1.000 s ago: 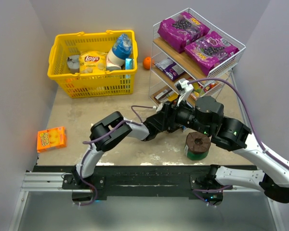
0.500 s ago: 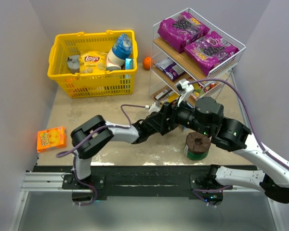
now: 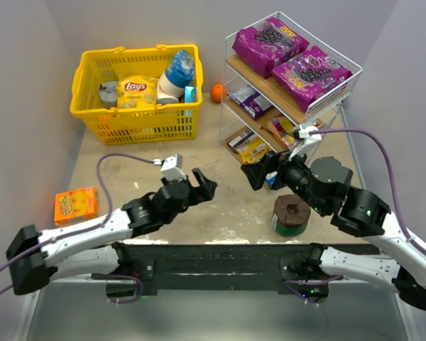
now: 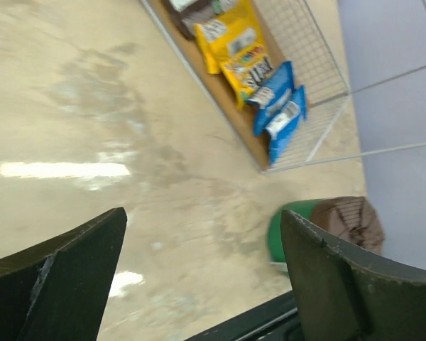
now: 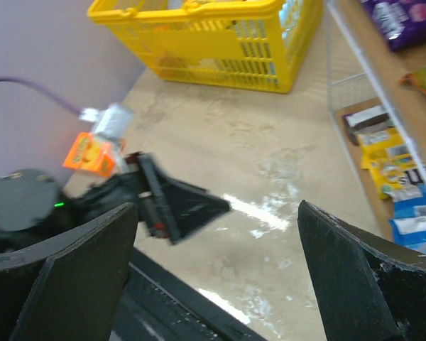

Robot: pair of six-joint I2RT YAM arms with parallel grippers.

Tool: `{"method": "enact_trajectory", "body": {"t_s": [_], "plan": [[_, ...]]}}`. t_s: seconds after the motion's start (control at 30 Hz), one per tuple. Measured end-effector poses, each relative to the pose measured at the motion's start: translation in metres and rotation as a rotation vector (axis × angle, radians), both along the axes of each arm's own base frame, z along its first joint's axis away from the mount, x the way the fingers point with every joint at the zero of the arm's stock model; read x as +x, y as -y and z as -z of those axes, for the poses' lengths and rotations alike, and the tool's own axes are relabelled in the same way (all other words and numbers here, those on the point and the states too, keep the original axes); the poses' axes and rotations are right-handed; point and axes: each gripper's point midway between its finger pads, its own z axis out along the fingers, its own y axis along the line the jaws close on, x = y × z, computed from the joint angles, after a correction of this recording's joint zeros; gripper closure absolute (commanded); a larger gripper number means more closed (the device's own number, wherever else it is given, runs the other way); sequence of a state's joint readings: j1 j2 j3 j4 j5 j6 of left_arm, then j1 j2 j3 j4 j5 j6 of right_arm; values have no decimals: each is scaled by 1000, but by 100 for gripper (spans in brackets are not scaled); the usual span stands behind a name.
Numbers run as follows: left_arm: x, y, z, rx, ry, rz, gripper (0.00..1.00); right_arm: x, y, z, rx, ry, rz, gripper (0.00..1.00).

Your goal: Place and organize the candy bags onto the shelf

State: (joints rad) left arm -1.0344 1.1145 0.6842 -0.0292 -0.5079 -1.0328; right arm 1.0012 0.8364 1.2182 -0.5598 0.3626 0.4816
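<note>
The white wire shelf (image 3: 271, 85) stands at the back right. Two large purple candy bags (image 3: 270, 41) lie on its top tier. A small purple packet (image 3: 250, 101) and a red one (image 3: 280, 128) lie on the middle tier. Brown (image 3: 236, 140) and yellow packets (image 3: 254, 149) lie on the bottom tier. The left wrist view shows yellow packets (image 4: 234, 42) and blue packets (image 4: 277, 99) there. My left gripper (image 3: 206, 183) is open and empty over the table, left of the shelf. My right gripper (image 3: 258, 170) is open and empty just in front of the bottom tier.
A yellow basket (image 3: 92, 117) at the back left holds a Lay's bag (image 3: 136, 89) and a bottle. An orange (image 3: 216, 92) lies beside the shelf. A flat orange box (image 3: 76, 204) lies at the left. A green can with a brown lid (image 3: 291, 213) stands under my right arm.
My left arm has pulled back from the shelf's bottom tier toward the near left. My right gripper has drawn back to the right. The two grippers now face each other, apart.
</note>
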Motion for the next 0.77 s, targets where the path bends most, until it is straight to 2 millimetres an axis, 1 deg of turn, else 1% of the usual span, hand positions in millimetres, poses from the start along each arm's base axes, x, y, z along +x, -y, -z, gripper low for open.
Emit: {"method": "enact_trajectory", "body": {"t_s": [0.07, 0.1, 0.17, 0.27, 0.37, 0.43, 0.53, 0.63, 0.77], "plan": [[-8, -28, -4, 47, 25, -24, 5, 3, 13, -1, -14, 19, 52, 1], [-12, -42, -10, 60, 47, -32, 4, 4, 21, -3, -16, 31, 80, 1], [-18, -66, -26, 60, 94, -56, 2, 5, 37, -8, -7, 58, 130, 1], [-26, -101, -57, 28, 180, -106, 0, 3, 62, -18, 24, 96, 205, 1], [-31, -131, -78, 21, 240, -158, 0, 0, 85, -26, 62, 124, 268, 1], [-32, -142, -84, 47, 257, -182, 0, -1, 95, -29, 80, 133, 302, 1], [-31, -152, -86, 102, 264, -199, 0, 0, 104, -26, 83, 131, 337, 1], [-30, -156, -85, 158, 265, -207, 0, 0, 108, -20, 72, 123, 355, 1], [-28, -154, -80, 193, 256, -202, 0, 0, 112, -15, 59, 110, 375, 1]]}}
